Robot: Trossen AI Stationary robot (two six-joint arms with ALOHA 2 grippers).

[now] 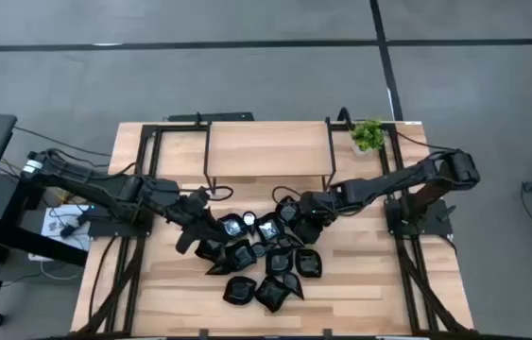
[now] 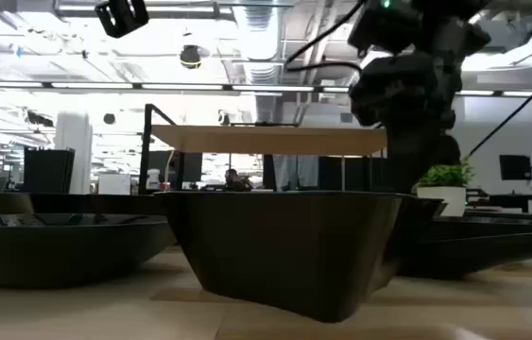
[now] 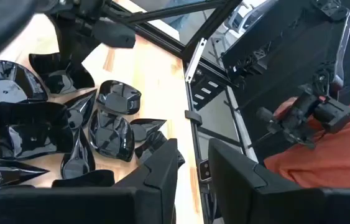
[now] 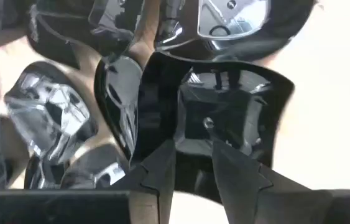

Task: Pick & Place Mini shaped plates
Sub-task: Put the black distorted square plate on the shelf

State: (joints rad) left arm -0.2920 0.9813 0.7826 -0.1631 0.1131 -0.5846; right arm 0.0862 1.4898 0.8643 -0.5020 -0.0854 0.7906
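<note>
Fingers on the right gripper (image 4: 193, 165) stand slightly apart with nothing pinched - a square plate (image 4: 224, 118) sits right ahead, its rim just past the tips. Other mini shaped plates (image 1: 264, 263) crowd beside it. I'd straddle 1 rim only, then lift straight up. Left gripper (image 3: 190, 165), also parted and holding nothing, hovers at the pile's far side.

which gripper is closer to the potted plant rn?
Right. The right gripper sits at the plate pile's right edge, on the potted plant's side; the left gripper is across the pile, farther away.
</note>
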